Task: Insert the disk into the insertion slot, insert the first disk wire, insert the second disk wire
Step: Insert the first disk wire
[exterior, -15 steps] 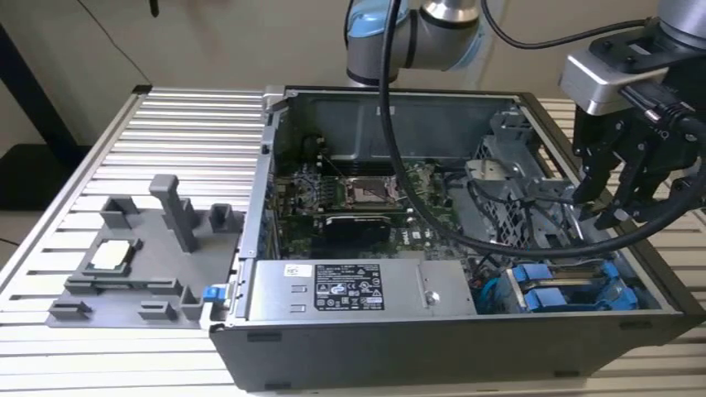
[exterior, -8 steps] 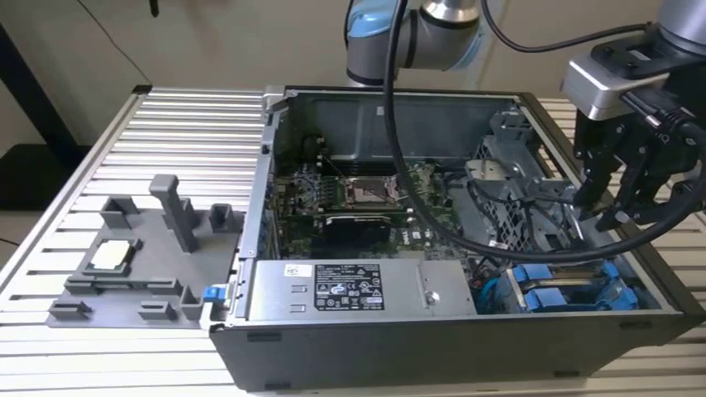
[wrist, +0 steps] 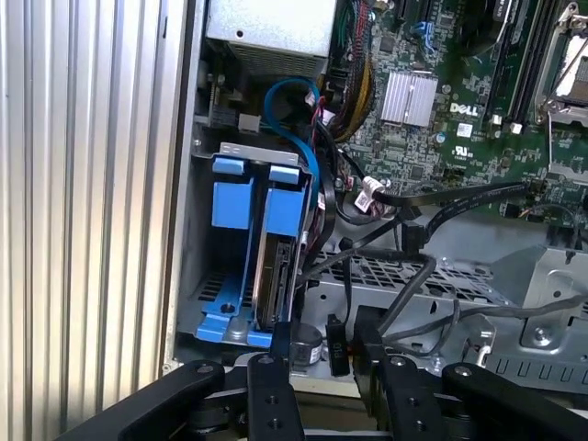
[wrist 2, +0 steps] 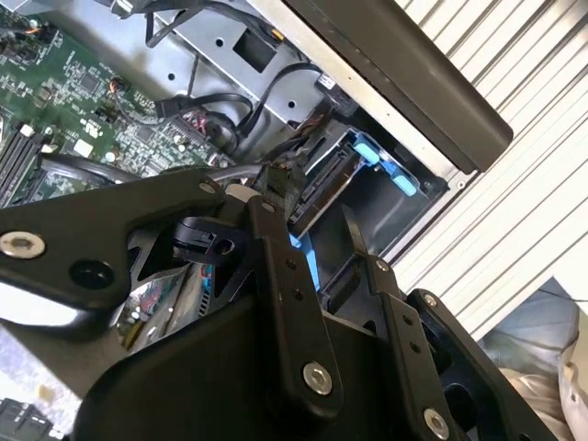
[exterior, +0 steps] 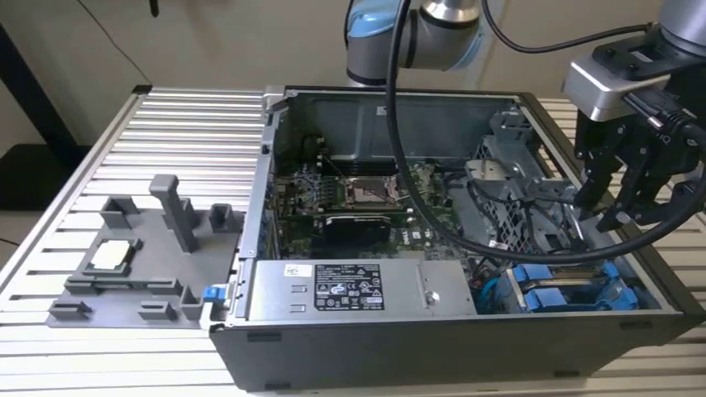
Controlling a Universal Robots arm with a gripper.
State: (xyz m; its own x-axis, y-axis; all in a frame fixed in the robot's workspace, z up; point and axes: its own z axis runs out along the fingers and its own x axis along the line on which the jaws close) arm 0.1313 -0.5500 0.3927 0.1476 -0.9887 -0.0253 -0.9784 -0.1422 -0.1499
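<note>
My gripper (wrist: 329,363), fingers parted and empty, is around a loose black wire plug, beside the disk (wrist: 274,266) sitting in the insertion slot (wrist: 246,149); I'm judging both wires unplugged.

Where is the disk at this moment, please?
In the first wrist view the disk stands on edge in its blue carrier inside the insertion slot; the slot lies on the exterior view's right, beside the power-supply box.
</note>
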